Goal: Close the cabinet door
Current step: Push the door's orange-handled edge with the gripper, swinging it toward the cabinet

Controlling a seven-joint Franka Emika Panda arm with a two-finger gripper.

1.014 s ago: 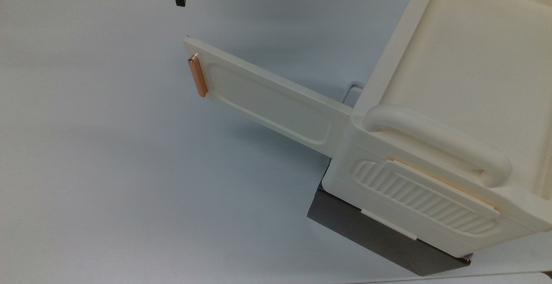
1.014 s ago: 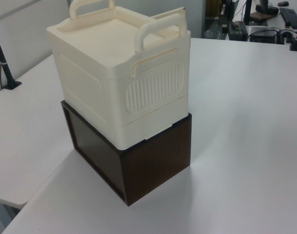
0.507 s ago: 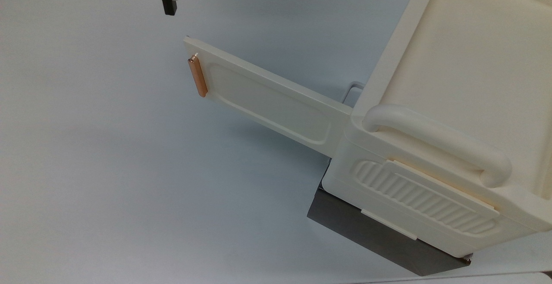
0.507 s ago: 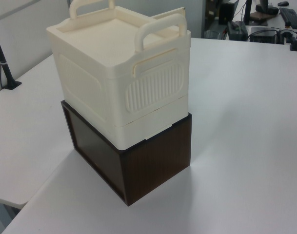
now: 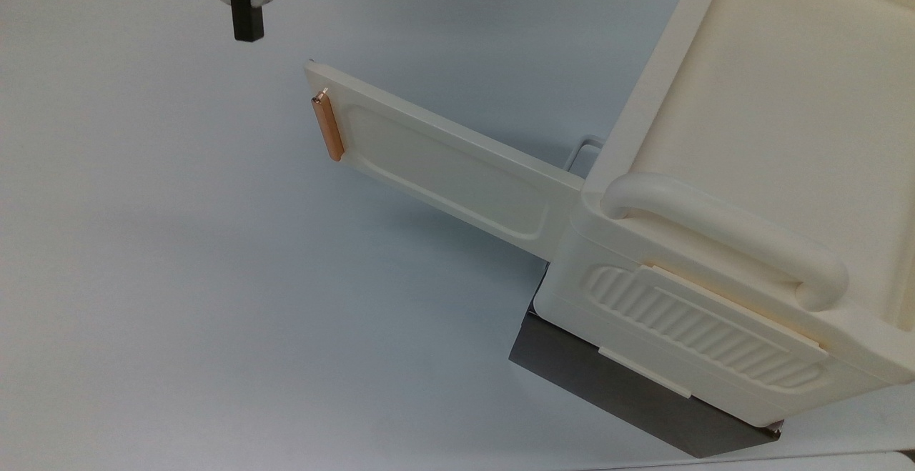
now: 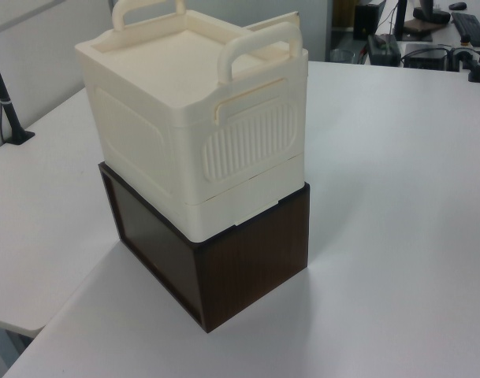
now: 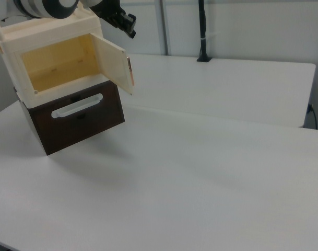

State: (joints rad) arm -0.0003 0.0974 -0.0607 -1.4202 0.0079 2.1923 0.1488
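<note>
The cream cabinet (image 5: 750,135) stands on a dark base (image 5: 629,392) at the top view's right. Its cabinet door (image 5: 443,164) is swung wide open and points toward the top view's upper left. The copper bar handle (image 5: 328,128) runs along the door's free edge. My gripper (image 5: 248,28) hangs shut and holds nothing, up and to the left of that edge and apart from it. In the right view the gripper (image 7: 128,26) is above the open door (image 7: 113,63), and the cabinet (image 7: 54,57) interior is bare. In the left view the cabinet (image 6: 192,118) hides most of the door.
The white table (image 5: 179,278) stretches wide to the top view's left of the door. The dark base carries a pale drawer handle (image 7: 77,105). A black clamped pole (image 7: 202,31) rises at the table's far edge, and another pole (image 6: 7,94) stands at the left view's left.
My gripper has moved toward the top view's left and a little lower in the picture, and it looks larger. The door and the cabinet have not moved.
</note>
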